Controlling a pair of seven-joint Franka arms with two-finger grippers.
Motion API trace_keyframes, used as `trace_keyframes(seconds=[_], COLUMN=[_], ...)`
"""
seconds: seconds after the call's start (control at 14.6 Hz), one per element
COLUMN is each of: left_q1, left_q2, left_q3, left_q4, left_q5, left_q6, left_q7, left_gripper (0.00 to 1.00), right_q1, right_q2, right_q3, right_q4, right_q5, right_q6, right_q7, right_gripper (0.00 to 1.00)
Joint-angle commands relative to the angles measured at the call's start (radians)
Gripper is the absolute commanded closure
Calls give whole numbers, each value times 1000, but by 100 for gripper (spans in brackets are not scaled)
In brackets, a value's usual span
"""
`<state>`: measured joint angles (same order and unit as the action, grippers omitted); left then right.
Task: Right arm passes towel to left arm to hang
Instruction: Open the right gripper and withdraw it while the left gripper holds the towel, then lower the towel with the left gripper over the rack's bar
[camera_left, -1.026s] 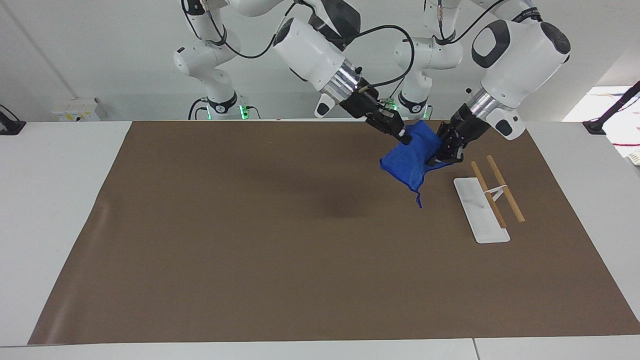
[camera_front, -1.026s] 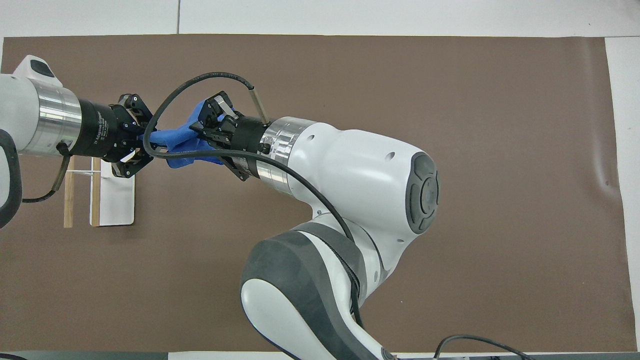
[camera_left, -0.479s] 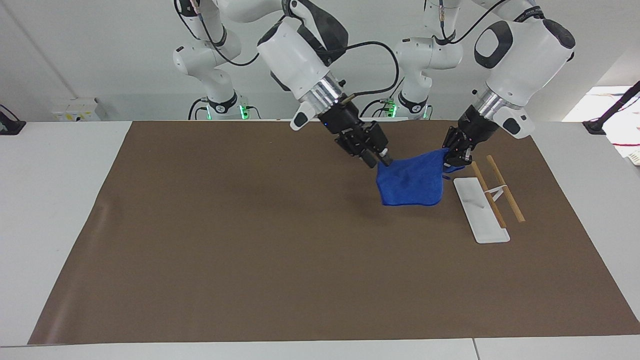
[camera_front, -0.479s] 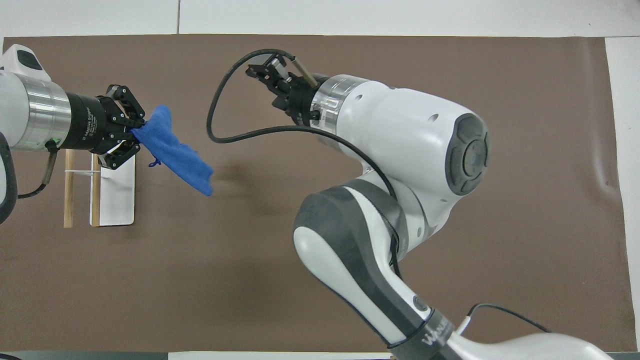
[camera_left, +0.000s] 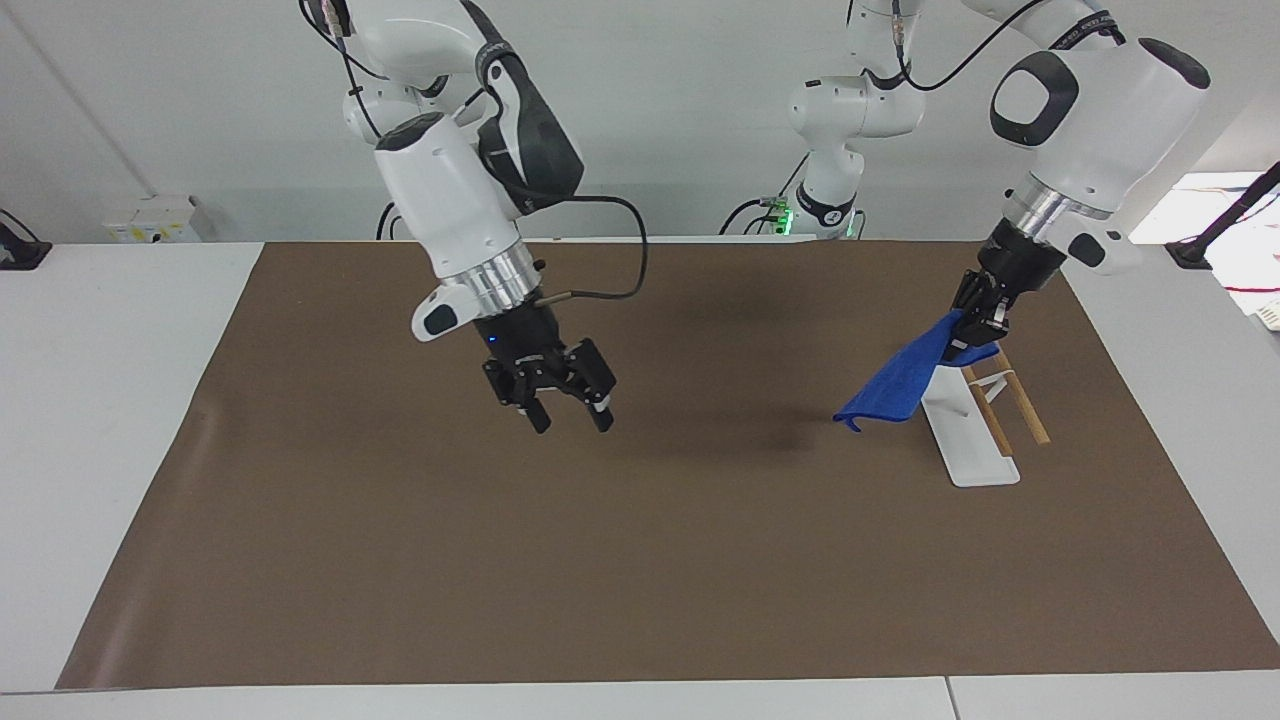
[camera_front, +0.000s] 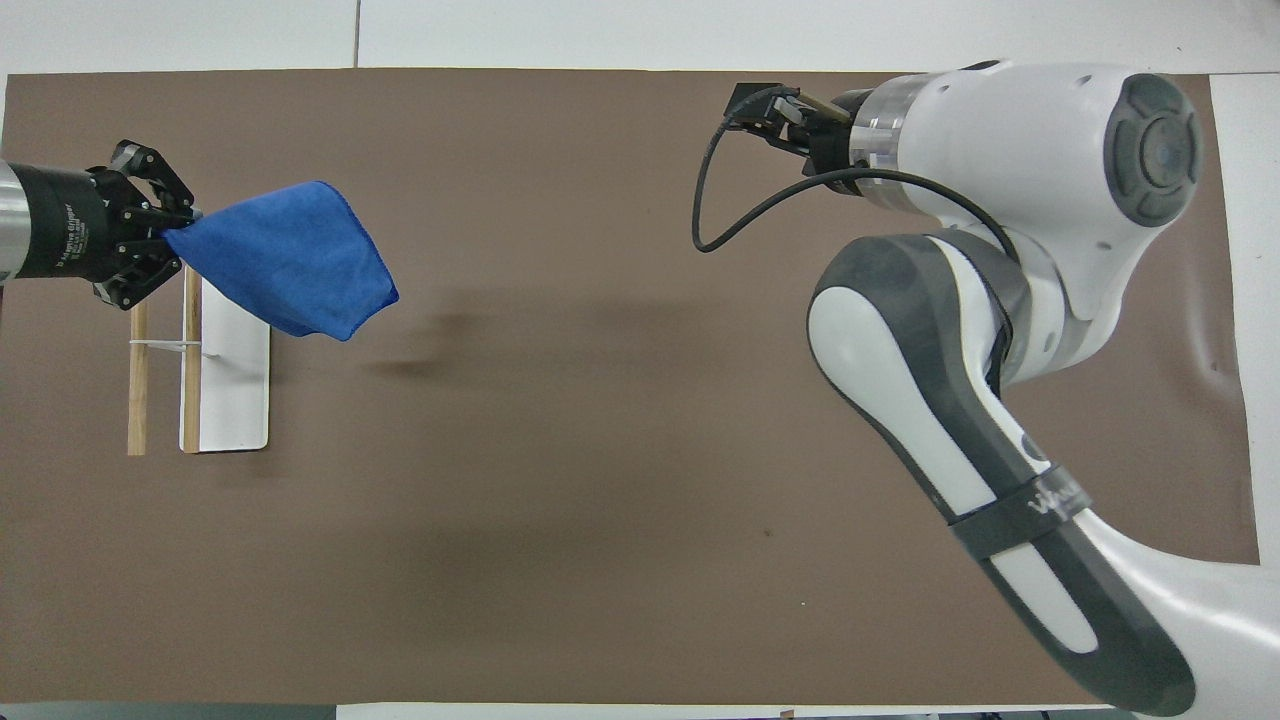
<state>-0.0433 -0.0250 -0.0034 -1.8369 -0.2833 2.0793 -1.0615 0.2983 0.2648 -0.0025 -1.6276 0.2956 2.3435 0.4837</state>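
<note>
- Facing view: the handover is done. A second ago both tools pinched the towel (camera_left: 905, 385); now only the left tool (camera_left: 975, 325) pinches it by one corner, fingertips pressed together on the cloth.
- The right tool (camera_left: 568, 405) has let go, swung away toward its own end of the desk (camera_left: 90, 420), and hangs over the bare brown mat (camera_left: 640, 560) with fingers spread, holding nothing.
- The towel droops from the left tool in the air over the end of the rack (camera_left: 965, 425) farther from the robots, its low corner over the mat just beside the white base.
- Judged from this, passing is finished; hanging remains.
- Room: the rack's two wooden rails (camera_left: 1005, 385) sit directly below the left tool, with open mat all round and the right arm well apart, so nothing crowds a lowering move.
</note>
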Motion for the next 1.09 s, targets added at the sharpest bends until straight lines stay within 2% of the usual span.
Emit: trace_keyframes(seconds=[0.0, 0.14, 0.34, 0.68, 0.82, 1.03], left_q1=[51, 78, 114, 206, 256, 296], left_q2=[-29, -26, -1, 40, 40, 42], left_q3=[-3, -3, -3, -3, -4, -4], left_q4=[-74, -97, -153, -156, -183, -228], left_q5=[16, 21, 24, 24, 24, 24], left_q6=[85, 119, 217, 248, 257, 309], left_q7=[92, 124, 152, 187, 189, 215], left_gripper=[100, 100, 100, 100, 100, 100], right_q1=[-66, -105, -162, -303, -324, -335], right_q2=[-42, -62, -137, -285, -285, -288], right_q3=[10, 9, 9, 7, 7, 9], right_q4=[-9, 9, 11, 12, 60, 52], right_q5=[-120, -222, -303, -306, -311, -311], right_q6=[-146, -252, -453, -732, -834, -859], right_q7=[-109, -148, -244, -341, -343, -332], right_gripper=[0, 0, 0, 0, 0, 0])
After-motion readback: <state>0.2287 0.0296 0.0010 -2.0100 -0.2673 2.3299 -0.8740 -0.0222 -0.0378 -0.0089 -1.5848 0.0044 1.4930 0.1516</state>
